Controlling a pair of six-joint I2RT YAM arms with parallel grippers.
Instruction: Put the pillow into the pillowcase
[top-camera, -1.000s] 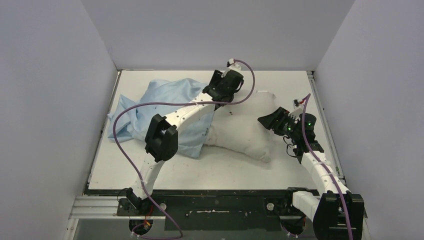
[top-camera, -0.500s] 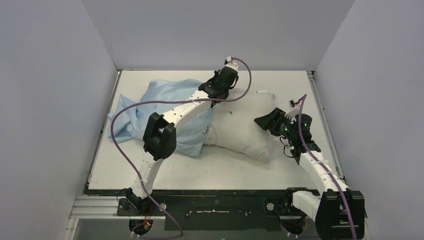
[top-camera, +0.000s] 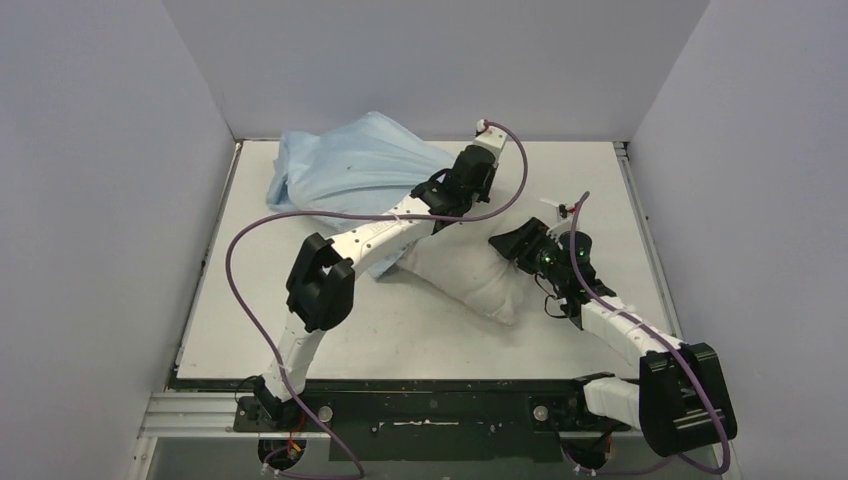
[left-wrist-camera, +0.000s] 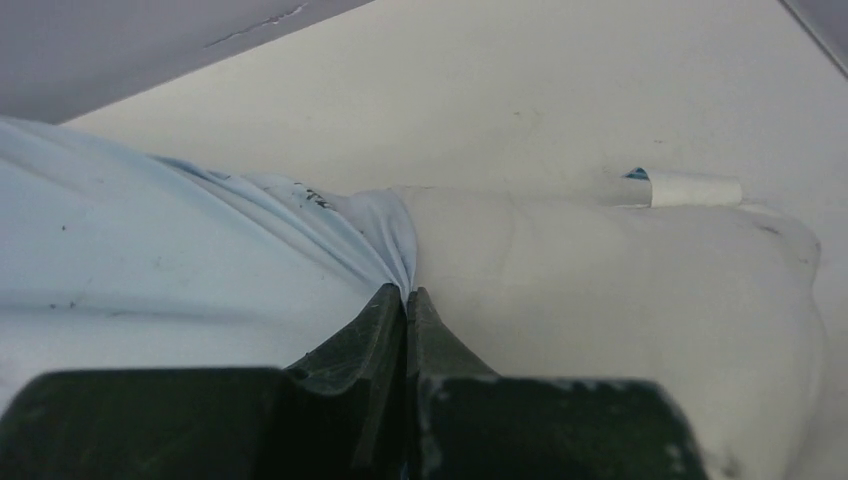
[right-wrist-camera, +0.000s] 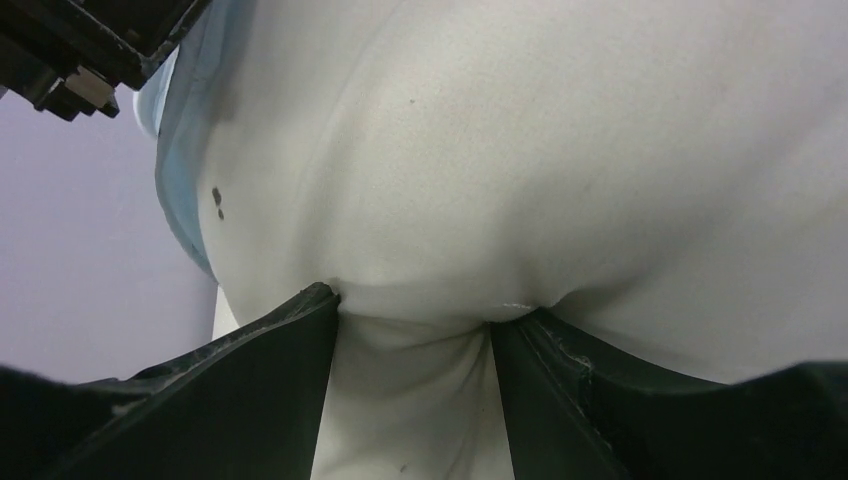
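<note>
Left claw (left-wrist-camera: 405, 300) has its jaws pinched together on the hem of the pillowcase (top-camera: 345, 170), holding that edge up against the pillow (top-camera: 465, 275). The right claw (right-wrist-camera: 415, 315) has its jaws part-way apart, and they look clamped on a thick fold at the pillow's right end, with fabric puckering at both fingertips. The pillowcase is the biggest thing in view, a light blue, wrinkly sleeve ballooned up at the far left of the desk (top-camera: 400, 345), with its mouth facing right. The pillow is white and plump and lies diagonally mid-desk. Its left end is tucked under the blue hem, and its right part is bare between the two claws. A small tag (left-wrist-camera: 695, 188) with a bit of blue sticks out at the pillow's far corner, outside the case. As for progress, insertion looks started but far from done. One end is in the mouth, how deep is hidden by the cloth, and a large part of the pillow remains exposed. What is left, as I judge it, is to push the pillow further in, draw the hem over the right end, and get the tag corner covered. The desk is plain white, matte and lightly scuffed, with a black rail along its near edge. Plain pale grey-lilac walls (top-camera: 100, 200) close it in on the left, back and right.
</note>
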